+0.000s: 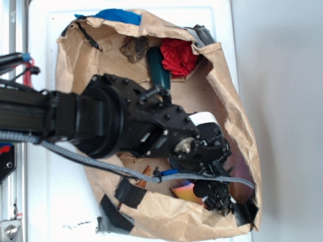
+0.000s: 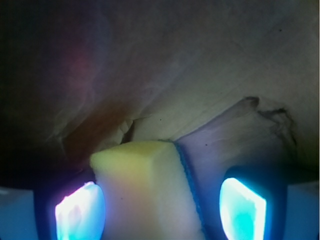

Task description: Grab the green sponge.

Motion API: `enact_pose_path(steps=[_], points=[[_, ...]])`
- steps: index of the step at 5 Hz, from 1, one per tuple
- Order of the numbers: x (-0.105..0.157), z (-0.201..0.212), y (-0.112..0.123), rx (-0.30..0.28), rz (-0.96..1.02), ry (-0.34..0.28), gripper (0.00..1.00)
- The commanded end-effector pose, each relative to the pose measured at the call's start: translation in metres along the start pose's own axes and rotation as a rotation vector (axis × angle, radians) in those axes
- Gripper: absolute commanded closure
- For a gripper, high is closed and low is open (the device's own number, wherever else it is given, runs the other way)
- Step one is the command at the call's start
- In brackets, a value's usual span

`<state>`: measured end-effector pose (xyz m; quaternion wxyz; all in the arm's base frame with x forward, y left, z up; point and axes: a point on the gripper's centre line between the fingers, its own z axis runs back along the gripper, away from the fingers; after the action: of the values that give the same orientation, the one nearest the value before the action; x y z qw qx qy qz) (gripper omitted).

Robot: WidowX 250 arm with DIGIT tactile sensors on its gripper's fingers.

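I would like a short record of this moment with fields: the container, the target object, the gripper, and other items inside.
container: crumpled brown paper bag, patched with black tape, lying open on a white surface
target: green sponge, pale yellow foam block with a blue edge on one side, against the paper wall
gripper: gripper deep in the bag, one glowing finger pad on each side of the sponge; contact cannot be told
other items: red crumpled cloth, dark green oblong object, brown lump, amber horn-shaped piece
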<state>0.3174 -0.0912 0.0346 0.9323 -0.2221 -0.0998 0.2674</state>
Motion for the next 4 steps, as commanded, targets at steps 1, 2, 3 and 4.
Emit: enact_pose_path(steps=[1,2,3,4], points=[[-0.003,-0.007,0.002,0.016,0.018,0.031,1.0],[0.004,-0.006,0.002,0.006,0.039,0.039,1.0],[0.005,-0.003,0.002,-0.004,0.038,0.034,1.0],[0.008,-0.002,0.002,-0.01,0.047,0.032,1.0]])
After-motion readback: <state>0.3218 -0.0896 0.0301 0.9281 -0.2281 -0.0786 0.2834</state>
